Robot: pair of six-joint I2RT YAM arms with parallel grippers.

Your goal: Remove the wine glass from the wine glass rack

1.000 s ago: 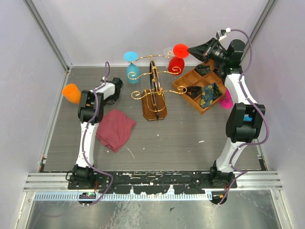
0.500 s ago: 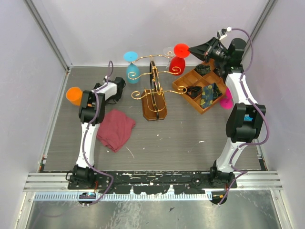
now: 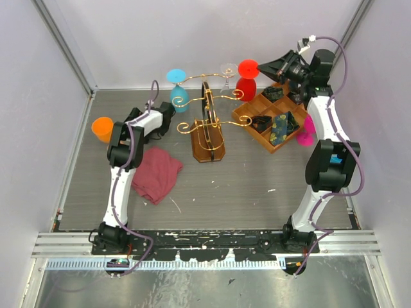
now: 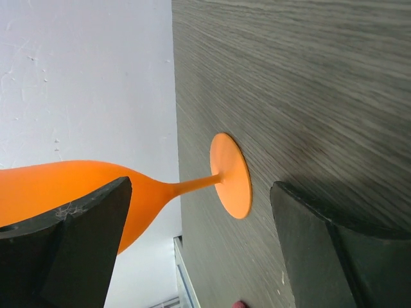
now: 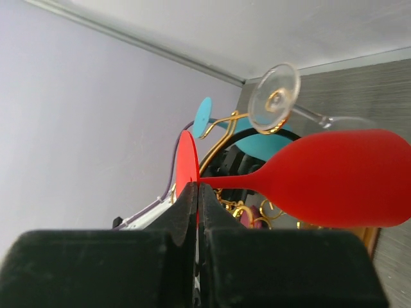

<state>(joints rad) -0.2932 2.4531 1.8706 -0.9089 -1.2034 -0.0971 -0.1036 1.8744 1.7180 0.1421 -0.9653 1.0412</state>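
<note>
**Red glass pinched by its foot at the rack's far right tip**

We see the wine glass rack [image 3: 209, 146] standing in the middle of the bench [image 3: 257, 186]. It has a brown wooden base, a dark hoop set upright, and thin gold wire arms that end in curls. The red wine glass [image 3: 246, 88] hangs upside down at the far right end of those arms. Its flat round foot is on top and its smooth, opaque, teardrop bowl below, just beside the last gold curl. We cannot tell whether its stem rests on the wire or is clear of it.

The right gripper [image 5: 198, 191] reaches in from the right. Its matte black jaws are drawn to a thin slit and pinch the red foot at its outer edge.

A blue wine glass [image 3: 178, 97] hangs the same way at the rack's far left. A clear wine glass [image 5: 275, 99] sits between the two, its foot a glinting transparent disc.

On the left side, the left gripper [image 4: 200, 187] lies low with its jaws wide, two blunt black wedges. The orange wine glass [image 4: 231, 176] stands upright ahead of them, its thin disc foot flat on the grey, finely grained surface close to the pale left wall. Its bowl runs behind one wedge, so we cannot tell if they touch.

A compartmented wooden tray [image 3: 247, 109] lies just right of the rack. A crumpled maroon cloth [image 3: 155, 173] lies near the left arm.
</note>
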